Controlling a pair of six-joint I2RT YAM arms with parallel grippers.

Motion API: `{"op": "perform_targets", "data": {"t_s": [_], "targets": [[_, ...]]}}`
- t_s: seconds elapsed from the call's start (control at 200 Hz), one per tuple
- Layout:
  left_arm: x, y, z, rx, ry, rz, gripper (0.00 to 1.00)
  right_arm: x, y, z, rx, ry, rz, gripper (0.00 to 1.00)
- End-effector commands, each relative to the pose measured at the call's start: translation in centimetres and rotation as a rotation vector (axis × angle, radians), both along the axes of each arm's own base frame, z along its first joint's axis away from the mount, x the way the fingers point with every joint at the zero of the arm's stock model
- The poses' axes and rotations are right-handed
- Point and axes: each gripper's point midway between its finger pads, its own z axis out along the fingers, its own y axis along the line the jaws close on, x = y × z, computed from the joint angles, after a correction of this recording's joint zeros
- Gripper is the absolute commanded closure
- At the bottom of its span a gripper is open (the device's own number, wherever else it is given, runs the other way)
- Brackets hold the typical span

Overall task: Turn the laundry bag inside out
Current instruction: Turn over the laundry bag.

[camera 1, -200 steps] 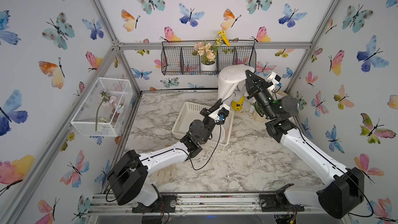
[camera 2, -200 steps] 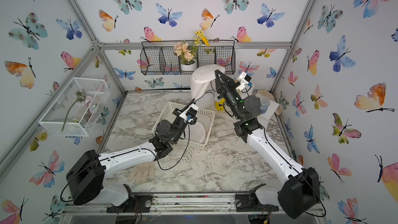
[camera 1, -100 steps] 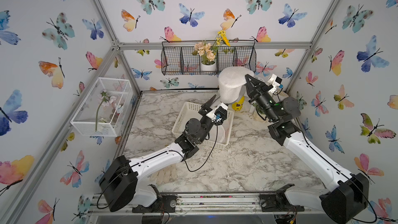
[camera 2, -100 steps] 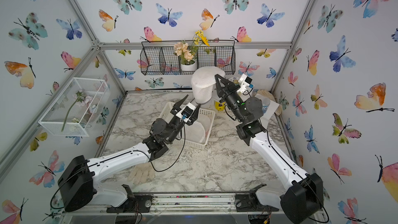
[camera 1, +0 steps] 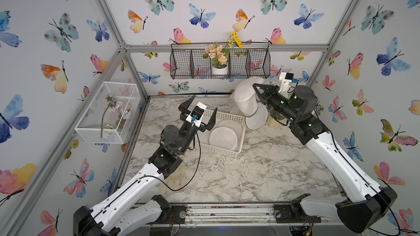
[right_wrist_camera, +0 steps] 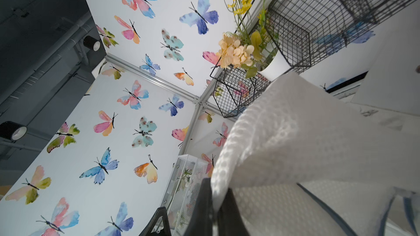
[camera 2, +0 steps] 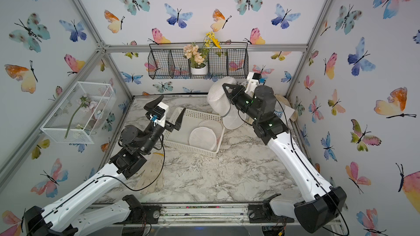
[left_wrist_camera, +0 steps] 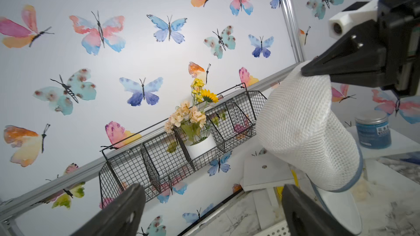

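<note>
The white mesh laundry bag (camera 1: 246, 97) (camera 2: 218, 98) hangs above the table's back right corner. My right gripper (camera 1: 255, 86) (camera 2: 225, 86) is shut on a fold at its upper end. In the right wrist view the mesh (right_wrist_camera: 306, 137) is pinched between the dark jaws of that gripper (right_wrist_camera: 214, 191). A grey-blue rim and a round panel (camera 1: 256, 119) hang at its lower end. My left gripper (camera 1: 203, 103) (camera 2: 172, 105) (left_wrist_camera: 212, 189) stands wide open and empty to the left of the bag (left_wrist_camera: 302, 128), apart from it, over the basket.
A white plastic basket (camera 1: 223, 115) with round white pads sits mid-table under the left gripper. A pale glove (camera 2: 151, 175) lies near the front left. A black wire rack (camera 1: 181, 64) with a flower pot hangs on the back wall. A blue jar (left_wrist_camera: 372, 130) stands at the back right.
My left gripper has opened, let go of the bag's lower part and pulled back to the left. The right gripper keeps its hold and the bag now hangs from it alone.
</note>
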Motion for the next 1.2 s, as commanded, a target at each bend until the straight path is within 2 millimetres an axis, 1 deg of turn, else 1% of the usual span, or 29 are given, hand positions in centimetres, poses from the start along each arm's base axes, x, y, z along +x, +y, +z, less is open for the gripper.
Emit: {"op": "perform_targets", "data": {"t_s": [0.0,0.1,0.15,0.21,0.3,0.44,0.536,0.581,0.656,0.766,0.826,0.881,0.931,1.051,1.086,1.111,1.196], "targets": [[-1.7,-1.6,-0.8,0.057,-0.013,-0.132,0.01,-0.7,2.1,-1.0,-0.004,0.058,0.138,0.98],[-2.9,-2.8,-1.5,0.157,-0.082,-0.205,0.01,-0.7,2.8,-0.7,0.044,0.084,0.178,0.98],[-3.2,-3.5,-2.1,0.213,-0.111,-0.236,0.0,-0.8,3.2,-0.6,0.066,0.097,0.199,0.98],[-3.3,-4.3,-2.7,0.277,-0.127,-0.268,0.03,-0.8,3.7,-0.6,0.092,0.112,0.226,0.98],[-3.0,-4.8,-2.8,0.337,-0.146,-0.271,0.06,-1.0,4.3,-0.5,0.122,0.122,0.255,0.98],[-2.2,-5.2,-2.5,0.413,-0.199,-0.236,0.08,-1.5,5.3,-0.5,0.148,0.138,0.296,0.98],[-1.2,-5.6,-2.2,0.448,-0.221,-0.204,0.08,-2.0,6.1,-0.3,0.172,0.143,0.332,0.98],[-0.4,-5.6,-1.9,0.452,-0.222,-0.175,0.1,-2.2,6.4,-0.1,0.175,0.14,0.345,0.98],[1.0,-5.5,-1.3,0.449,-0.213,-0.116,0.22,-2.6,6.8,-0.3,0.162,0.148,0.358,0.98],[2.2,-5.8,-1.0,0.463,-0.193,-0.089,0.34,-3.1,6.8,-0.9,0.152,0.165,0.361,0.98],[2.6,-6.0,-1.4,0.483,-0.192,-0.084,0.4,-3.3,6.7,-1.2,0.151,0.173,0.364,0.98],[2.9,-6.3,-1.7,0.495,-0.189,-0.084,0.48,-3.5,6.7,-1.2,0.151,0.175,0.368,0.98],[3.2,-6.4,-1.8,0.499,-0.188,-0.082,0.57,-3.5,6.7,-1.3,0.151,0.177,0.369,0.98],[3.2,-6.6,-1.2,0.481,-0.19,-0.088,0.86,-3.4,6.6,-1.4,0.14,0.169,0.357,0.98],[3.2,-6.6,-1.0,0.473,-0.189,-0.089,0.94,-3.3,6.5,-1.5,0.135,0.163,0.351,0.95],[3.1,-6.6,-0.8,0.467,-0.187,-0.09,1.0,-3.3,6.5,-1.4,0.129,0.155,0.348,0.9],[3.1,-6.2,-0.2,0.425,-0.157,-0.088,1.0,-2.9,6.1,-1.3,0.068,0.114,0.319,0.7]]}}
